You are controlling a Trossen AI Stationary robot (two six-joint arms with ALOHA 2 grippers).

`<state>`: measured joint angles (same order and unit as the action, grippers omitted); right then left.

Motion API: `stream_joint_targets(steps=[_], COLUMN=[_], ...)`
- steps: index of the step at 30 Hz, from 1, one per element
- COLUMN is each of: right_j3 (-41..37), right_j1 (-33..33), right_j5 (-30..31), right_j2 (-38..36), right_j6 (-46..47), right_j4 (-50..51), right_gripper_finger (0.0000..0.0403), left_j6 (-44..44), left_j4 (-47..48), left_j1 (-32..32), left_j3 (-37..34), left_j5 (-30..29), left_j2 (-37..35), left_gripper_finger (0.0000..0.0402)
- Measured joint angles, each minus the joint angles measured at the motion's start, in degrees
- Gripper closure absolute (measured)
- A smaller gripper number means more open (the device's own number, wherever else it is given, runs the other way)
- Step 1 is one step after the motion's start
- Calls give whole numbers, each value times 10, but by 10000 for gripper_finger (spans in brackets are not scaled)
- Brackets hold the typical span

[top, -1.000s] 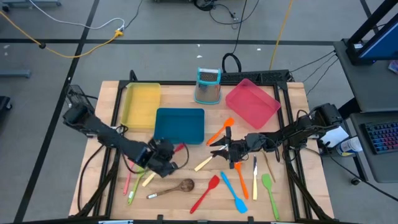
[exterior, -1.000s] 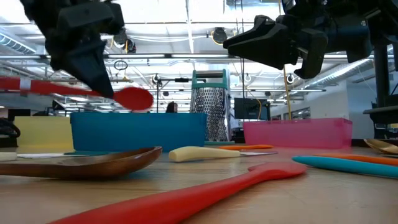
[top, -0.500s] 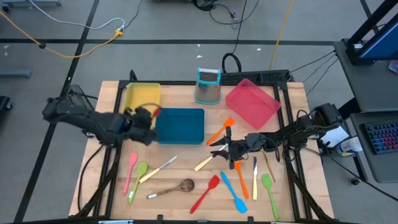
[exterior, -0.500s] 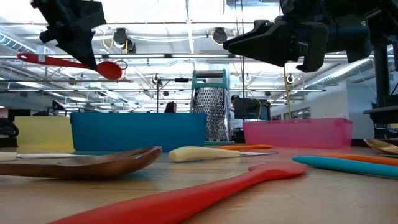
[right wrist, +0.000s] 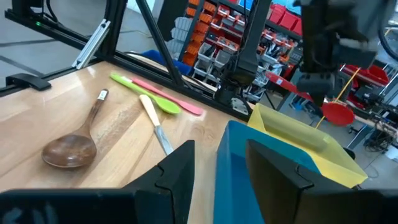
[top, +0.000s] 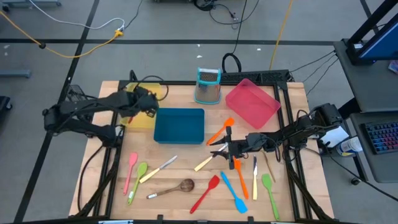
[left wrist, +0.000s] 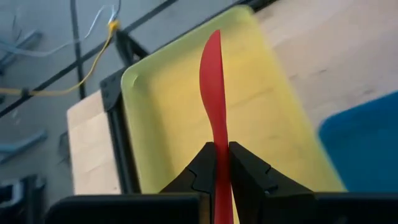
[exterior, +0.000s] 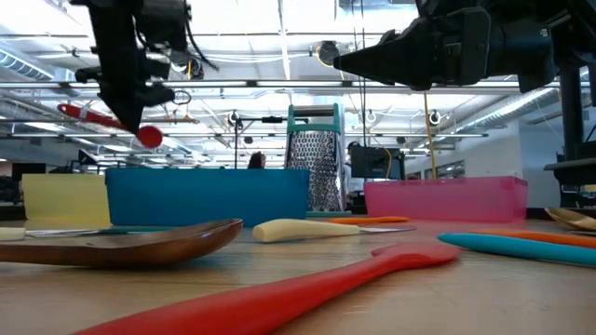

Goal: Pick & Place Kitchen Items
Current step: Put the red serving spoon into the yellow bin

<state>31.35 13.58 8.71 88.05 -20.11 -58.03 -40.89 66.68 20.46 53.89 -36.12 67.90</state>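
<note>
The left gripper [left wrist: 222, 163] was clamped on the slim red plastic spoon [left wrist: 214, 99] directly above the rectangular yellow tray [left wrist: 163, 118] beneath it, so lowering before release would have prevented bounce-out.

In the high view, three trays sit across the upper half of the surface [top: 292, 193]: one tray [top: 138, 118] at upper left, a second [top: 180, 125] just right of it, a third [top: 251, 102] at upper right. The grater [top: 208, 85] stands between the first and third. The left hand [top: 147, 104] hangs over the first tray, holding a spoon [left wrist: 214, 99]. The right hand [top: 219, 148] hovers centre-right. Utensils lie scattered along the lower half.
</note>
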Motion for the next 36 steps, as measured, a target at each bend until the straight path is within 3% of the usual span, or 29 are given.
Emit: stream_joint_targets(steps=[12, 17, 24, 30, 36], right_j3=[0, 0, 0, 0, 0], right_j1=[0, 0, 0, 0, 0], right_j5=[0, 0, 0, 0, 0], right_j2=[0, 0, 0, 0, 0], right_j6=[15, 35, 45, 45, 44], right_j4=[0, 4, 14, 14, 13], right_gripper_finger=[266, 268, 268, 266, 268], left_j6=[85, 138, 169, 203, 205], left_j4=[-81, -128, -184, -196, -193], left_j1=[136, 179, 205, 208, 206], left_j3=[0, 0, 1, 1, 1], left_j5=[8, 97, 106, 104, 105], left_j2=[138, 199, 273, 290, 289], left_gripper_finger=[369, 369, 369, 367, 332])
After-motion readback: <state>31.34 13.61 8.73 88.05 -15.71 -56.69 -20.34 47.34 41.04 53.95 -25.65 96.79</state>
